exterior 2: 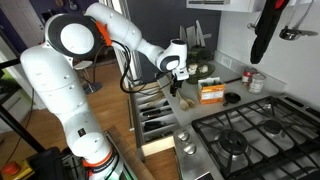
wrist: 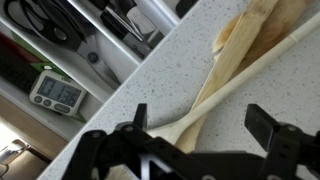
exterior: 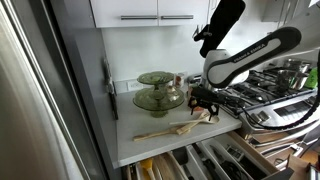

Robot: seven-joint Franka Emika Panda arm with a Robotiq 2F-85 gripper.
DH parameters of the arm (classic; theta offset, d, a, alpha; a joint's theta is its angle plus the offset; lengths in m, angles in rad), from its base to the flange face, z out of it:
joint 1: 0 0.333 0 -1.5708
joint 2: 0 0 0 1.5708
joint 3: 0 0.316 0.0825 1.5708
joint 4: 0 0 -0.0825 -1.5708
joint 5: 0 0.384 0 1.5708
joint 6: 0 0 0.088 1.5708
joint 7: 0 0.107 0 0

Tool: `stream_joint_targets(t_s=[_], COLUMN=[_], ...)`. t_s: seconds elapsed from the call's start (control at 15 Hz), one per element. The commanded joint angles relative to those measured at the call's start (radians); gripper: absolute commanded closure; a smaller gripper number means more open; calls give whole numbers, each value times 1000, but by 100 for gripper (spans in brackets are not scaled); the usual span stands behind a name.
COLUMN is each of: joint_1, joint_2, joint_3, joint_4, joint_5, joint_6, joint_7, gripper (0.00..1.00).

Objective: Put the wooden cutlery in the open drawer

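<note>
Directly beneath my wide-open pincer (wrist: 200,128), the cutlery (wrist: 232,70) lies on the table (wrist: 295,90). Its handles run diagonally through the gap between the jaws, and the drawer (wrist: 95,40) sits just past the table edge.

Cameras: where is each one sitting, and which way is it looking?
Exterior view: above the counter's front, looking across the countertop toward the back wall; shows part of the arm and the gripper.
Exterior view: above the stove, looking across it toward the open drawer; shows nearly the whole arm.
Wrist view: on the wrist, looking down at the wooden cutlery; shows the open gripper.
Shared: all three see the open drawer; the wrist view and an exterior view both see the wooden cutlery.
</note>
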State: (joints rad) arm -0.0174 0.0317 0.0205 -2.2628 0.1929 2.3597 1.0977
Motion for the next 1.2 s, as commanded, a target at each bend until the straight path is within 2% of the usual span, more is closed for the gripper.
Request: stream_joint_targets(t_s=[0.0,0.07,0.13,0.2,0.27,0.4,0.47,0.53,0.6,0.67,0.8,0.87,0.93,1.13], joint_1=[13,13,13,13,14,17,17,17,18,17,17,16,16,20], joint_2=[57,69,79,88,100,117,124,129,131,129,128,128,126,124], joint_3=[-7,-8,-7,-7,-8,-11,-13,-15,-18,-20,-25,-27,-30,-44], joint_4=[29,34,36,38,43,53,55,57,58,57,56,56,54,51], joint_5=[79,106,134,154,169,173,167,165,156,155,151,151,146,109], joint_6=[63,82,114,136,155,168,170,169,168,169,167,167,165,164], joint_7=[79,88,87,87,88,109,119,132,147,157,176,179,189,239], gripper=[0,13,10,22,20,27,18,14,14,9,15,14,30,52])
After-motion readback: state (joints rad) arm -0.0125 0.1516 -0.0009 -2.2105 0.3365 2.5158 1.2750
